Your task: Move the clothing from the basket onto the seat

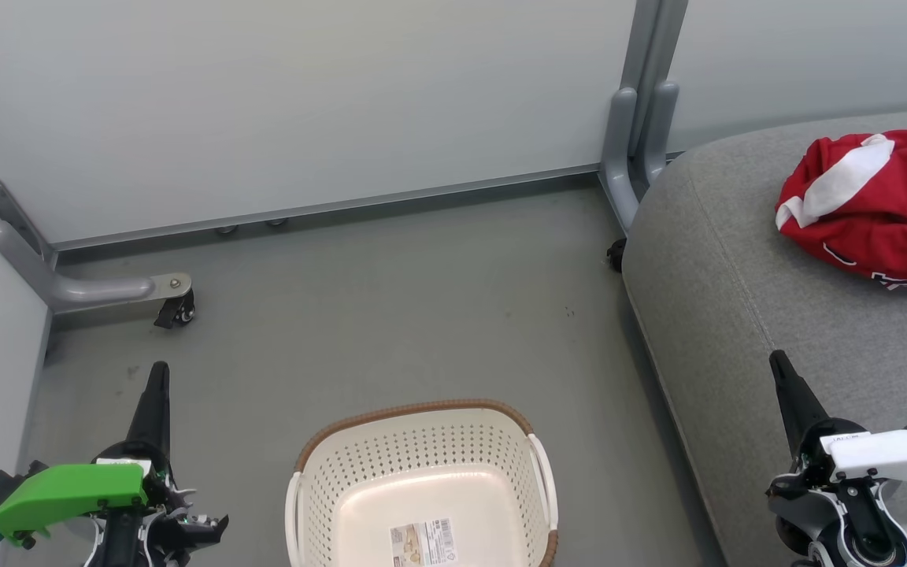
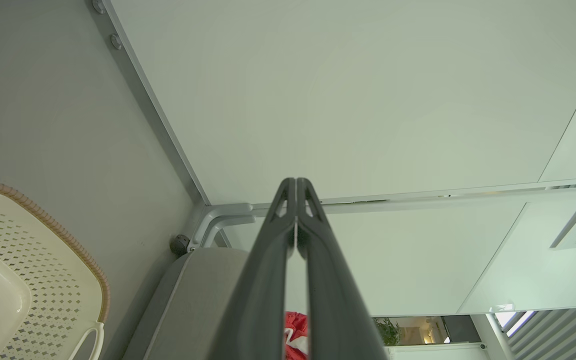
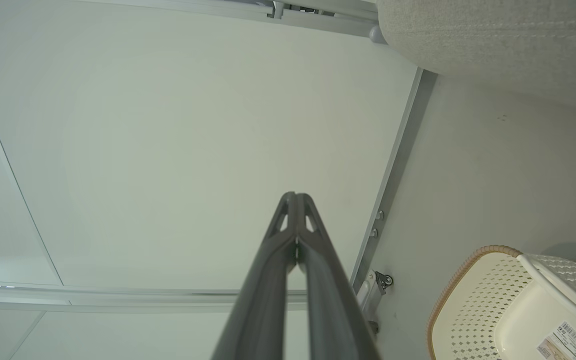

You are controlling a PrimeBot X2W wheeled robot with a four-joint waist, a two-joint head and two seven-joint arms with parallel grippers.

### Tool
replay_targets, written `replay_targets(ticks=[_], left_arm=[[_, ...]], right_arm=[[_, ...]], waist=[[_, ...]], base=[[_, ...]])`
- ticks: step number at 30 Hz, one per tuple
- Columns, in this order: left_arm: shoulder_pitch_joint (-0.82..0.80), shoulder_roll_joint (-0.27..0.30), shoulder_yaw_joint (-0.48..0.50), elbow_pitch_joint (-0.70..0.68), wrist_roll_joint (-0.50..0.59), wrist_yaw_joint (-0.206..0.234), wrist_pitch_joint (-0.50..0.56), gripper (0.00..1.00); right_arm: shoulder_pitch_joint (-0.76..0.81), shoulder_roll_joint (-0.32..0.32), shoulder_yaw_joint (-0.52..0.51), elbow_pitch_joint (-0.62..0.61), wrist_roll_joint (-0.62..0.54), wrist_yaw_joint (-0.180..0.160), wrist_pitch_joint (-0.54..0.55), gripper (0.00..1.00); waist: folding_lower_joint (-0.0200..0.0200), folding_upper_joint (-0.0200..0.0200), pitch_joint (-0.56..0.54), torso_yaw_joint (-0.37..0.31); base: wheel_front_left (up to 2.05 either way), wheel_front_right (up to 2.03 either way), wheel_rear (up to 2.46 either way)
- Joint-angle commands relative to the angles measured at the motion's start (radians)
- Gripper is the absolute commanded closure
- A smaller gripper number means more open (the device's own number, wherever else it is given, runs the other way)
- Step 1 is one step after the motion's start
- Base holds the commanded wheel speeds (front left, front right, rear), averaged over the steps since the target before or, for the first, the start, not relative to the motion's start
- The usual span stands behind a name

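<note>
Grey floor (image 1: 390, 315) and pale partition panels surround the work. Red clothing (image 1: 871, 209) with a white band lies bundled on the seat (image 1: 737, 315), well apart from the basket (image 1: 422, 441), which holds a sticker (image 1: 422, 543) and no cloth that I can see (its near end is cut off). The job looks done, or nearly. Left gripper (image 1: 157, 378) and right gripper (image 1: 780, 366) sit low on either side of the basket, jaws pressed together on nothing.
</note>
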Motion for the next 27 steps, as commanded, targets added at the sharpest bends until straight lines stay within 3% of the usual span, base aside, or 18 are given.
replay_targets(ticks=[1,11,27], left_arm=[[-0.020,0.000,0.007,-0.005,-0.024,-0.007,0.006,1.00],[-0.022,-0.003,0.017,-0.006,-0.088,-0.008,0.023,1.00],[-0.020,-0.003,0.016,-0.005,-0.085,-0.008,0.023,1.00]], right_arm=[[-0.014,-0.008,0.001,0.003,0.023,-0.001,0.006,1.00],[-0.021,-0.015,0.006,0.011,0.095,-0.001,0.015,1.00],[-0.020,-0.019,0.012,0.009,0.100,-0.001,0.008,1.00]], waist=[[0.0000,0.0079,0.000,-0.001],[0.0000,0.0086,0.002,-0.005],[0.0000,0.0086,0.002,-0.006]], base=[[0.00,0.00,0.00],[0.00,0.00,0.00],[0.00,0.00,0.00]])
